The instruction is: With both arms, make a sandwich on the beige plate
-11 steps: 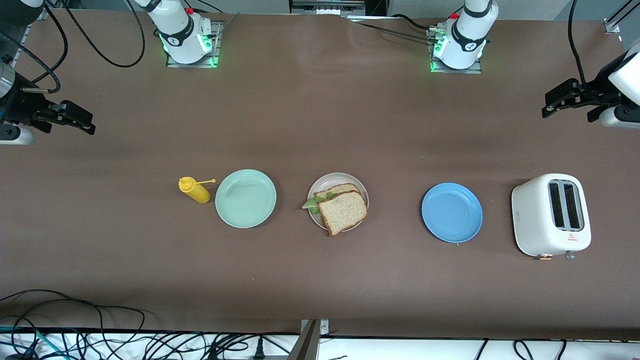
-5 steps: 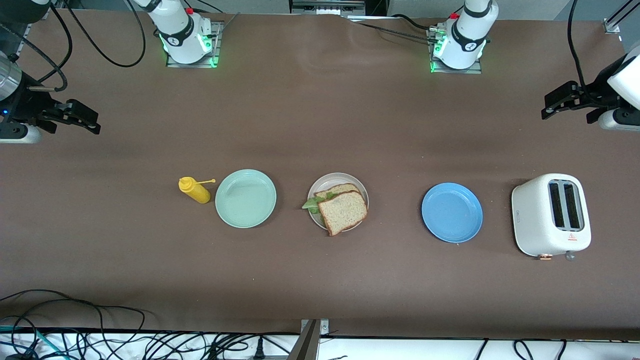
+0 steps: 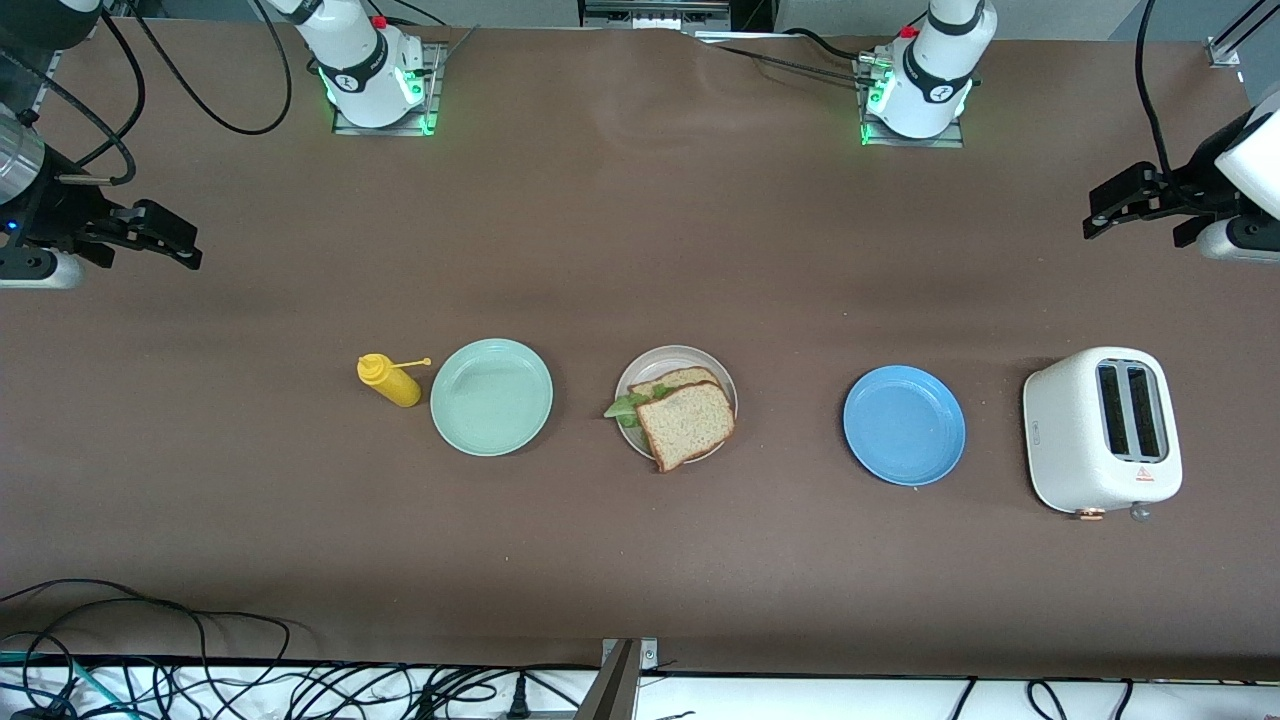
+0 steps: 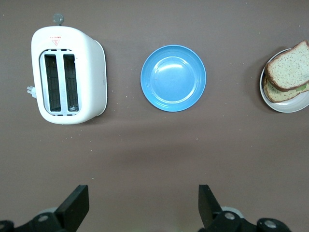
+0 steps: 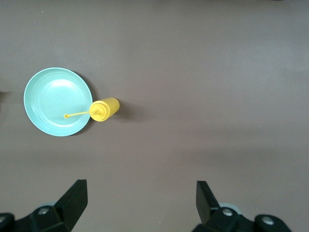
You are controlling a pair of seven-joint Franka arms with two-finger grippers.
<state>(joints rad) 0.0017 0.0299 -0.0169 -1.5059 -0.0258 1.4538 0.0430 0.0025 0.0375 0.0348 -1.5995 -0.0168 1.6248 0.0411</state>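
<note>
Plates: three in one row across the table's middle; mint-green plate (image 3: pixel 491 397), beige plate (image 3: pixel 676 402), blue plate (image 3: pixel 904 425).
Sandwich: one sandwich (image 3: pixel 683 419), lying on the beige plate; two bread slices, the upper one shifted toward the front camera and overhanging the rim, a green lettuce leaf (image 3: pixel 627 407) poking out toward the mint-green plate.
Bottle: one yellow squeeze bottle (image 3: pixel 390 380), standing upright, just beside the mint-green plate; its cap strap seems to reach over that plate's rim.
Toaster: one white toaster (image 3: pixel 1103 429), two slots, near the left arm's end of the table, apart from the blue plate.
Plate contents: the mint-green and blue plates hold nothing.
Left gripper: left gripper (image 3: pixel 1139 202) up over the table edge at its own end, near the toaster; fingers (image 4: pixel 76 207) spread wide, grasping nothing.
Right gripper: right gripper (image 3: pixel 150 235) up over the table at its own end, well apart from the bottle; fingers (image 5: pixel 74 199) spread wide, grasping nothing.
Open room: bare brown table (image 3: pixel 640 560) lies between the row and both long edges; both arms wait.
</note>
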